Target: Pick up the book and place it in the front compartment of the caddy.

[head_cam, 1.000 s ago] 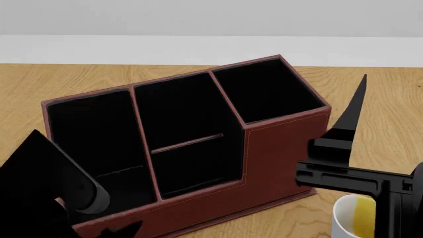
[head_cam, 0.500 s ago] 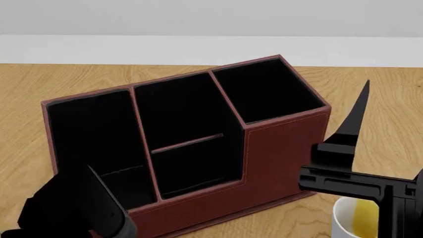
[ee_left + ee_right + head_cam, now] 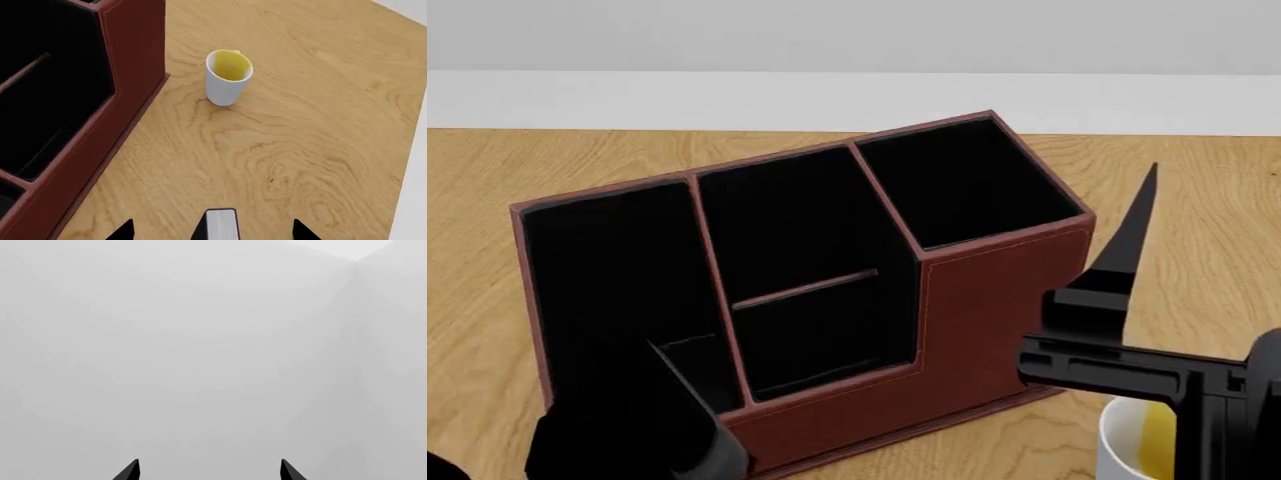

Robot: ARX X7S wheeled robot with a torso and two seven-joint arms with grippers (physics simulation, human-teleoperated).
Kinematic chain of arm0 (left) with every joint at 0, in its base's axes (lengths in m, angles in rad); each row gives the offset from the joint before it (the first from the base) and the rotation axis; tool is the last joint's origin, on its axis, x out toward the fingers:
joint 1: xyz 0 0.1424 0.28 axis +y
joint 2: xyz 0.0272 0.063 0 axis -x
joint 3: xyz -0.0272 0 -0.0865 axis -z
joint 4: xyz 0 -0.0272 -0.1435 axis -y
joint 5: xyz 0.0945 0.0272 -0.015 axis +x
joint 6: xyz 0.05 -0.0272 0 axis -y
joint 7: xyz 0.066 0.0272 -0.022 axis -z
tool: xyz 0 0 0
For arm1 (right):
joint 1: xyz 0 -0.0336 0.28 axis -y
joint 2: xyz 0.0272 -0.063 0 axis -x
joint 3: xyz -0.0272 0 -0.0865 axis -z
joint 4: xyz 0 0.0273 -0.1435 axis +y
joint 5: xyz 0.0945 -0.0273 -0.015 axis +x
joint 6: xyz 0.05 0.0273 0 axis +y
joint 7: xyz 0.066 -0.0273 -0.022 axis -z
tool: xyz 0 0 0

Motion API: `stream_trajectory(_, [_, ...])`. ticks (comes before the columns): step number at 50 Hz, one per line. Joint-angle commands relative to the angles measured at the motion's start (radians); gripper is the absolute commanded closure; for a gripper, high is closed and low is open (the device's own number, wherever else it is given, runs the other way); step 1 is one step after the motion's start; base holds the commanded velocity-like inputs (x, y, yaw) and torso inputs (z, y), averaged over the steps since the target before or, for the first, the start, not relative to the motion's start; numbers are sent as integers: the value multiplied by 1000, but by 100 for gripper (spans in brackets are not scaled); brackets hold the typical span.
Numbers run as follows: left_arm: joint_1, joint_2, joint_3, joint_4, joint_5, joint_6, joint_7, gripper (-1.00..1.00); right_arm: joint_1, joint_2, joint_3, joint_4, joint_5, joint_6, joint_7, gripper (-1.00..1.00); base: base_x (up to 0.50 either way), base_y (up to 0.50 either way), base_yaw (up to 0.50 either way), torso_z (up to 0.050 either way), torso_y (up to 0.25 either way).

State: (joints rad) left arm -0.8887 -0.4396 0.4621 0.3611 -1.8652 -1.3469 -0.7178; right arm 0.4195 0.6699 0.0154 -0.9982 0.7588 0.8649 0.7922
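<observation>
thin book (image 3: 221, 224), black covers, pale grey-white page edge showing.

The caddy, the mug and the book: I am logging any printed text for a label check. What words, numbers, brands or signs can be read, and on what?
None: no readable text in any view.
The caddy: plain reddish-brown walls, black lining, no label.
The mug: plain white outside, yellow inside, no print.
The book: only its pale page edge and dark cover edges show, unmarked.
Right wrist view: a blank grey wall.
</observation>
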Motion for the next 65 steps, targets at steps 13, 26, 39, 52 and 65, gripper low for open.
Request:
stream_trajectory(13, [113, 8, 84, -23, -76, 75, -102, -100, -10, 17, -7, 15, 9, -37, 0, -100, 0, 0, 0, 0, 0])
stream_trajectory(26, [136, -6, 145, -16, -127, 84, -164, -100, -62, 40, 32, 15, 22, -82, -19, -100, 0, 0, 0, 0, 0])
stream_trajectory(39, [151, -30, 200, -10, -146, 86, -224, -100, -38, 6, -53, 34, -29, -92, -8, -100, 0, 0, 0, 0, 0])
stream_trajectory(52, [169, -35, 220, -38, -91, 67, -185, -100, -43, 9, -52, 34, -25, -102, -4, -100, 0, 0, 0, 0, 0])
stream_trajectory(65, [158, -30, 234, -91, -16, 39, -105, -100, -35, 20, -46, 31, -7, -98, 3, -100, 0, 0, 0, 0, 0])
